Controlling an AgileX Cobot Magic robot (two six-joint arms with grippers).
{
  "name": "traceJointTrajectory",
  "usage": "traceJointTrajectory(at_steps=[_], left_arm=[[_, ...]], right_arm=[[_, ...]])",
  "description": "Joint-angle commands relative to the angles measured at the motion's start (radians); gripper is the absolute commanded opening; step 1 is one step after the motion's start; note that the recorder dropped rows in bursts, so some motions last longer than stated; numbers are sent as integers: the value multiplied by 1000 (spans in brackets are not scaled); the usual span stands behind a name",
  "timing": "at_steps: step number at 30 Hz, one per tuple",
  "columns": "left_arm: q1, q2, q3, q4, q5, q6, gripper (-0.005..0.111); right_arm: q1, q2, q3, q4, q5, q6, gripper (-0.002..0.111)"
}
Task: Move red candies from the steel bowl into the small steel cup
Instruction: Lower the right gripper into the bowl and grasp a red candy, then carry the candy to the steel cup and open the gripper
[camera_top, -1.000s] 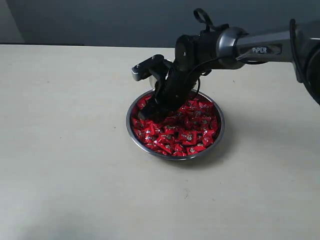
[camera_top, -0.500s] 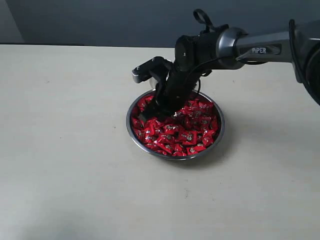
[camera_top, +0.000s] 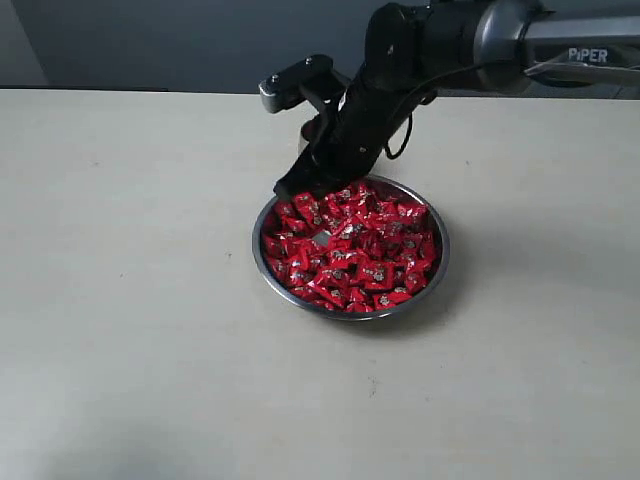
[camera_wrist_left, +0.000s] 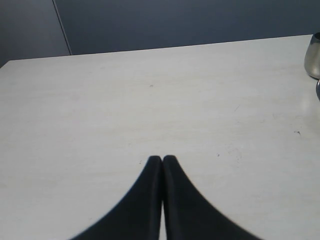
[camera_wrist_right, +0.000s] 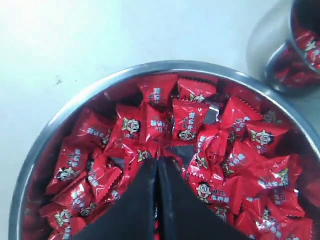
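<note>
Right tool (camera_top: 292, 190) (tips together) has lifted above the red candies (camera_top: 352, 250).

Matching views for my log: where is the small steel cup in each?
Exterior: small steel cup just beyond the steel bowl, mostly hidden by the right arm.
Left wrist: cup at the picture's right edge.
Right wrist: cup in the picture's top-right corner, red candies inside.
Shared landmark: the bowl's rim beside it.
</note>
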Motion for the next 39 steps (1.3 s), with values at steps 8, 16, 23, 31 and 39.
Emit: traceJointTrajectory(at_steps=[8,16,23,31,39], left_arm=[[-8,-5,-8,2,-5,-2,0],[-8,-5,-8,2,-5,-2,0],[-8,-5,-8,2,-5,-2,0],[-8,-5,-8,2,-5,-2,0],[-8,-5,-8,2,-5,-2,0]], right_arm=[[-3,-26,-2,-23,-203,27,0],[-108,12,-39,23,-416,110,0],[-124,147,-197,68,-358,108,0],[-124,193,-236,65,-299,108,17],[-124,158,-265,32,-168,108,52]])
